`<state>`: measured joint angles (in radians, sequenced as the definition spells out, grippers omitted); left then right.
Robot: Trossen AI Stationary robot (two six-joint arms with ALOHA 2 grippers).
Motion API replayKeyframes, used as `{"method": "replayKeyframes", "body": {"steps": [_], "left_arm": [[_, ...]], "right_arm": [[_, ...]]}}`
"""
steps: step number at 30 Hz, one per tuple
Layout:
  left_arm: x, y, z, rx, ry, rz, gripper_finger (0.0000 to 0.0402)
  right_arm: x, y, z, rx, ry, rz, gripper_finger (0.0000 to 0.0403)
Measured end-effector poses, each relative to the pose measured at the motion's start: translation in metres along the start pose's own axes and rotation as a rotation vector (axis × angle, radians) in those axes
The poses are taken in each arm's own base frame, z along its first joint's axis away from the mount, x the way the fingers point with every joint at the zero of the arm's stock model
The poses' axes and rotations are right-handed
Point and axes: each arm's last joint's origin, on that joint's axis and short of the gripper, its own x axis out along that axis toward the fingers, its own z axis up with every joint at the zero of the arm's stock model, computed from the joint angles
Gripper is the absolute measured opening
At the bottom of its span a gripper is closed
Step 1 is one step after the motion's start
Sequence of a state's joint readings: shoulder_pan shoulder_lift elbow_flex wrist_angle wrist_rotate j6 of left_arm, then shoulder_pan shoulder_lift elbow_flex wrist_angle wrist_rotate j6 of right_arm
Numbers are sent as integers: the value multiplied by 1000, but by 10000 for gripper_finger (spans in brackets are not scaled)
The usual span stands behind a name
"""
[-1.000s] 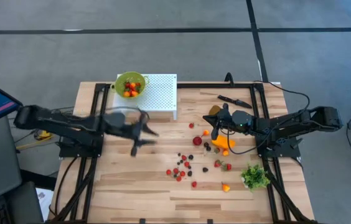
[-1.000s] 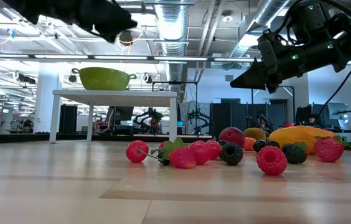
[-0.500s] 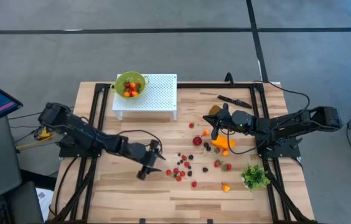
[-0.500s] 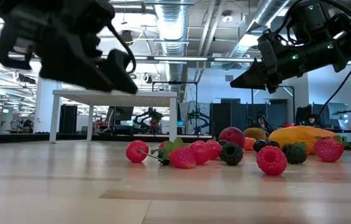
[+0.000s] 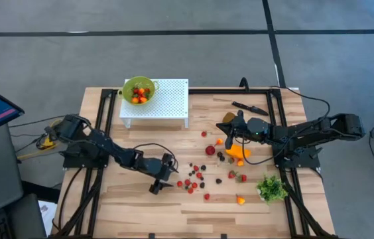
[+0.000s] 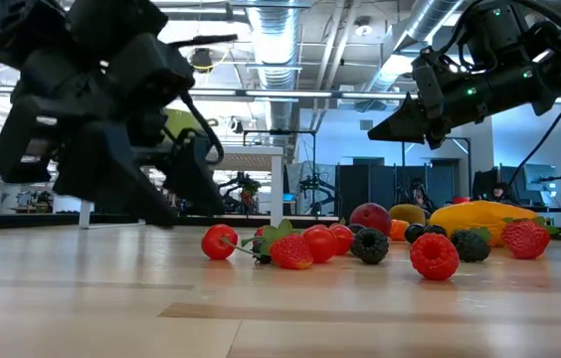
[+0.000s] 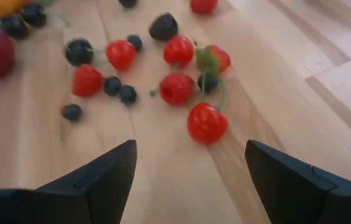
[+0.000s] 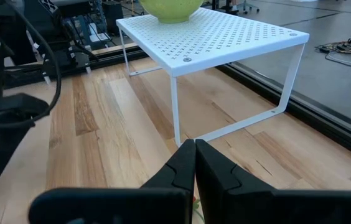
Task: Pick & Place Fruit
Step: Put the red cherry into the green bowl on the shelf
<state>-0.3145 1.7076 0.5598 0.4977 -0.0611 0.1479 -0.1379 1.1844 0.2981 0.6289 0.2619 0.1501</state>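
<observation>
Reds and darks on pale wood

Red berries, dark berries — lime-green bowl on a white perforated stand; wood-grain table.

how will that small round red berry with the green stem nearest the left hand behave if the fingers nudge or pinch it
The small round red berry with the green stem looks smooth and nearly spherical, so a nudge would probably roll it across the bare wooden table. Its glossy skin suggests it may slip from the open left hand unless centred. Being tiny, it is likely very light.

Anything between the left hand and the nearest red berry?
No. In the left wrist view only bare wood separates the open left hand from the nearest red berry.
</observation>
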Motion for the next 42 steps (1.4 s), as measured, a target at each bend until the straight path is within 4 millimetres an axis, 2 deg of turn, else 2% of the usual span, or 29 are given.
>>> {"method": "replayKeyframes", "body": {"steps": [16,30,34,42], "left_arm": [[26,-5,-14,-82,-80,-46,296],[43,-5,-9,-85,-111,-46,294],[43,-6,-9,-84,-108,-47,267],[43,-6,-10,-103,-103,-56,170]], "right_arm": [[0,0,0,0,0,0,6],[0,0,0,0,0,0,6],[0,0,0,0,0,0,6],[0,0,0,0,0,0,6]]}}
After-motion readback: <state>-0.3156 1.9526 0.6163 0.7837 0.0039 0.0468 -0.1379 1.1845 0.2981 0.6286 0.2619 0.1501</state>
